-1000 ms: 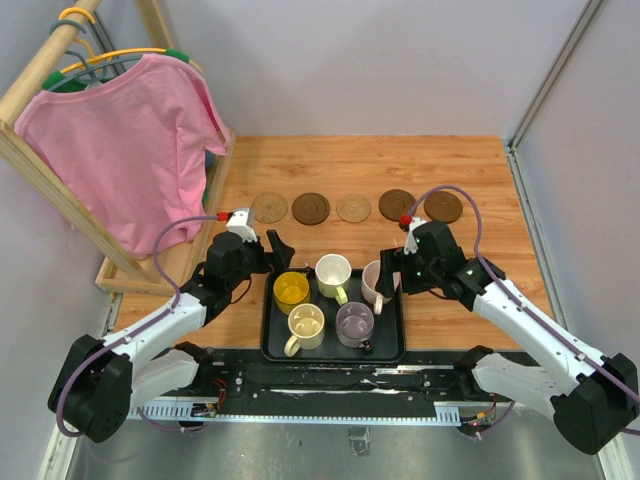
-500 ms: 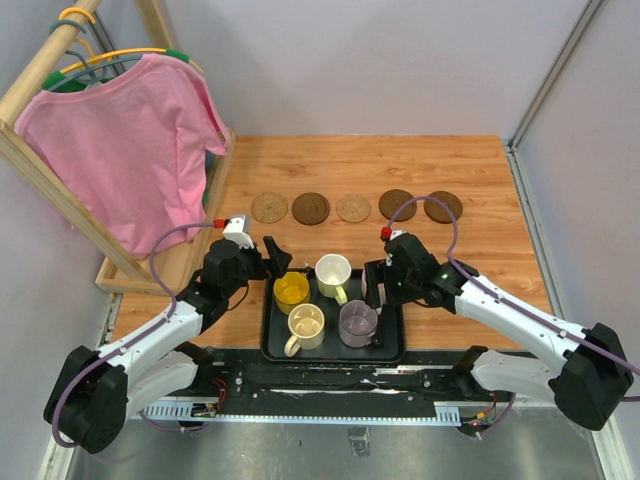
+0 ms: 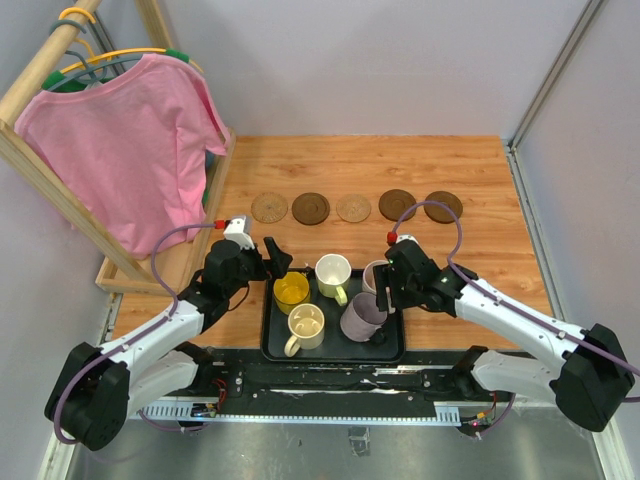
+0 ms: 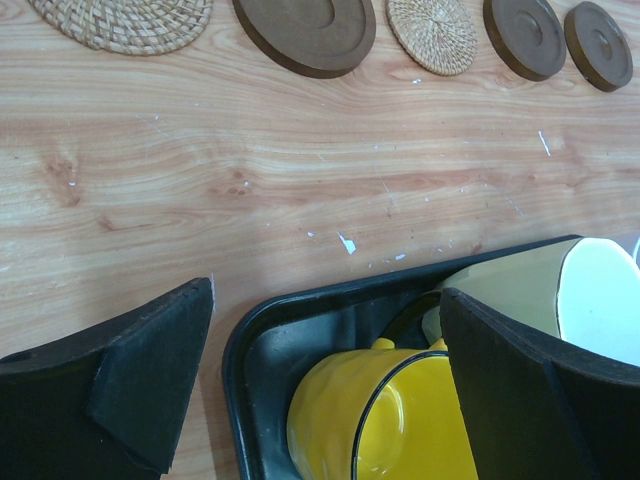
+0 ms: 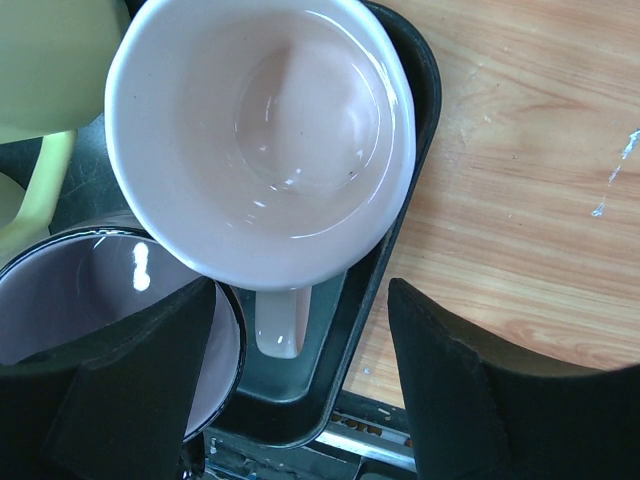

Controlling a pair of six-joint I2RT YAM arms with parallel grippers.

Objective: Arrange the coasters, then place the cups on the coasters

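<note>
My right gripper [image 5: 298, 300] hangs over the pink cup [image 5: 260, 140], which sits at the 2 o'clock corner of the black tray [image 3: 335, 352]. Its two fingers [image 5: 140, 390] are spread apart, with the cup's thin handle in the gap and nothing pinched yet. I think a few things can go wrong here. One finger sits right above the purple cup [image 5: 90, 300], which touches the pink one at 7 o'clock, so when I go down or squeeze I may bump it and tip it. The other finger is out past the tray's edge, so it may land on the rim and stop me short. The handle is smooth and small, so the cup may swing or slip when I lift it. My left gripper [image 4: 325, 290] is spread wide too and holds nothing. It waits by the yellow cup [image 4: 390, 420], with the greenish cup [image 4: 560, 290] close beside one finger, so a careless move may knock that one. The five coasters [image 3: 353, 207] lie in a row at 12 o'clock, and no cup is on them yet.
</note>
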